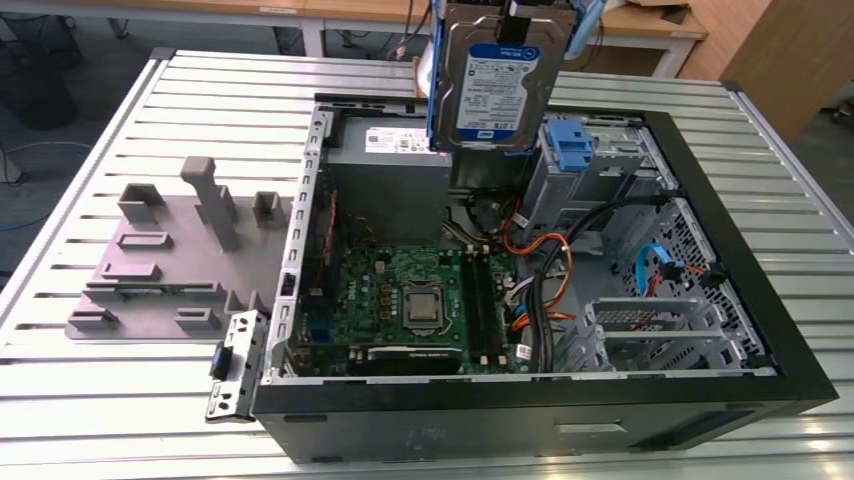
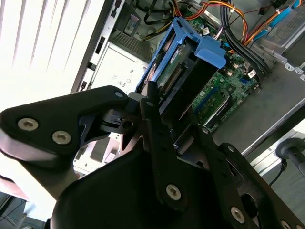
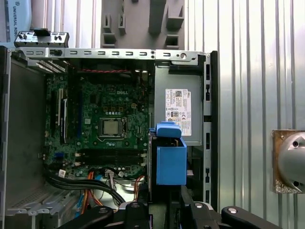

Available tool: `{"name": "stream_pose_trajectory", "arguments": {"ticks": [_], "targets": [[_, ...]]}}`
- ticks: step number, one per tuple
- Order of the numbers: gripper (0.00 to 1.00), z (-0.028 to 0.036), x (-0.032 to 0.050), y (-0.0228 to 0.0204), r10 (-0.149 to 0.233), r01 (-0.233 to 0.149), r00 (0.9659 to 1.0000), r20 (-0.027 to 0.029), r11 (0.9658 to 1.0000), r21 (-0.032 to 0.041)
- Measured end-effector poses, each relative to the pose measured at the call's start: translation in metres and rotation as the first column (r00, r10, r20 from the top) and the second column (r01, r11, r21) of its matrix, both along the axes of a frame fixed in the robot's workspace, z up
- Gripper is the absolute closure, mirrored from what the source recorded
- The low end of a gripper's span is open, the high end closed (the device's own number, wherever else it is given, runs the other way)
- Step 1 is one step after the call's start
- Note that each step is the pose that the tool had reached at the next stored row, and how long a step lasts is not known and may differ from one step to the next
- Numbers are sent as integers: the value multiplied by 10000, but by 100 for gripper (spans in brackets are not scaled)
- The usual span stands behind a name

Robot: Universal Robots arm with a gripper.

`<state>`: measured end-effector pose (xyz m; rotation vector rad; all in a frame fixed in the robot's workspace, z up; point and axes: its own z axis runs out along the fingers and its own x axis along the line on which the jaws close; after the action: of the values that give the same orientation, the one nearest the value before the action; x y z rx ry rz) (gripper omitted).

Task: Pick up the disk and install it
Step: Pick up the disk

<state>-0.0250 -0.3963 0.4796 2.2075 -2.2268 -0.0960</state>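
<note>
Hanging above one open computer case, the hand pinches one disk upright.

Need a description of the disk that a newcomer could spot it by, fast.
Start at the open black computer case lying on the slatted metal table. Over its far end in the exterior view, the gripper holds the disk upright in the air. It is silver with a white-and-blue label and blue side rails, unlike the larger grey power-supply box nearby.
</note>
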Motion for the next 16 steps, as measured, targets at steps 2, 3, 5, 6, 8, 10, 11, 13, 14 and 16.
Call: {"name": "stream_pose_trajectory", "arguments": {"ticks": [2, 3, 5, 6, 8, 10, 11, 13, 14, 16], "targets": [[65, 0, 0, -2, 1, -1, 10000, 0, 10000, -1], [65, 0, 0, -4, 0, 0, 10000, 0, 10000, 0], [65, 0, 0, -9, 0, 0, 10000, 0, 10000, 0], [65, 0, 0, -12, 0, 0, 10000, 0, 10000, 0], [65, 0, 0, -19, 1, -1, 10000, -1, 10000, -1], [65, 0, 0, -29, 0, 0, 10000, -1, 10000, -1], [65, -1, 0, -32, 0, 0, 10000, 0, 10000, 1], [65, -1, 0, -32, -1, 1, 10000, 0, 10000, 0], [65, -1, 0, -32, 0, 0, 10000, 0, 10000, -1], [65, -1, 0, -34, 0, 0, 10000, 0, 10000, 0]]}}
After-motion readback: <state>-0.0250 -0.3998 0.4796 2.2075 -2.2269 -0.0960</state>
